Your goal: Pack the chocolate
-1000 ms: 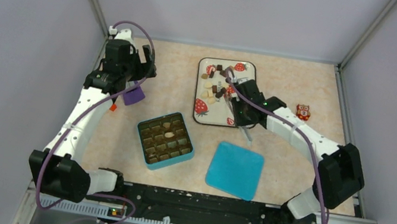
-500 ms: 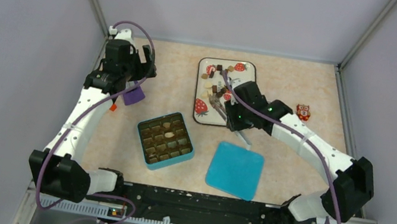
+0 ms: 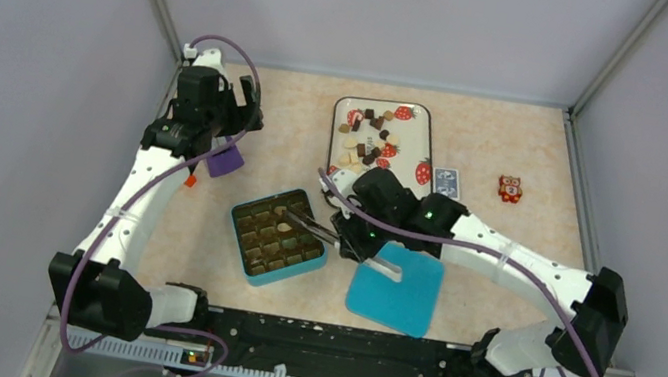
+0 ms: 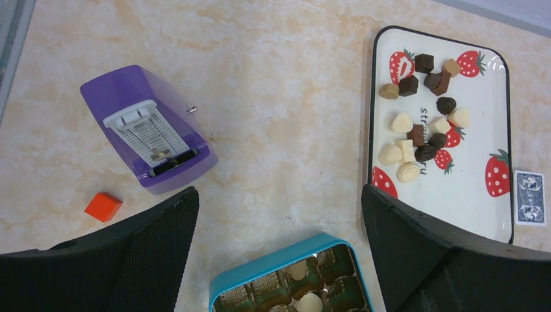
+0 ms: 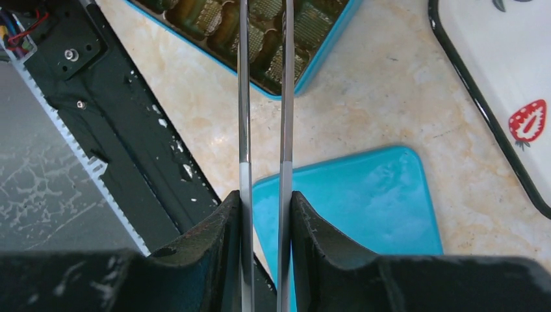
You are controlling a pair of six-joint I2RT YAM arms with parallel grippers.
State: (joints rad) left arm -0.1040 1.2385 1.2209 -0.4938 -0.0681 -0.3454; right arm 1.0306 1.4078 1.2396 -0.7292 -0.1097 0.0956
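Note:
Several dark, light brown and cream chocolate pieces [image 3: 366, 138] [image 4: 416, 127] lie on the strawberry tray [image 3: 416, 126] [image 4: 481, 130]. The open teal box [image 3: 292, 271] [image 4: 279, 263] [image 5: 321, 49] has two cream pieces in its far cells. My right gripper [image 3: 359, 245] [image 5: 265, 195] is shut on metal tweezers [image 3: 314, 228] [image 5: 243, 97]. Their tips reach over the box. The tips are out of the right wrist view, so I cannot tell whether they carry a piece. My left gripper [image 3: 239, 111] [image 4: 279, 192] hangs wide open at the back left, holding nothing.
The teal lid [image 3: 395, 289] [image 5: 364, 195] lies right of the box, under my right wrist. A purple device [image 3: 226, 161] [image 4: 149, 130] and an orange cube [image 3: 190, 180] [image 4: 102, 206] sit at the left. A playing card [image 3: 446, 182] [image 4: 531, 197] and an orange owl [image 3: 509, 188] lie right of the tray.
My right arm has swung from the tray down and left, bringing the tweezers over the teal box. The playing card now shows. The left arm has not moved.

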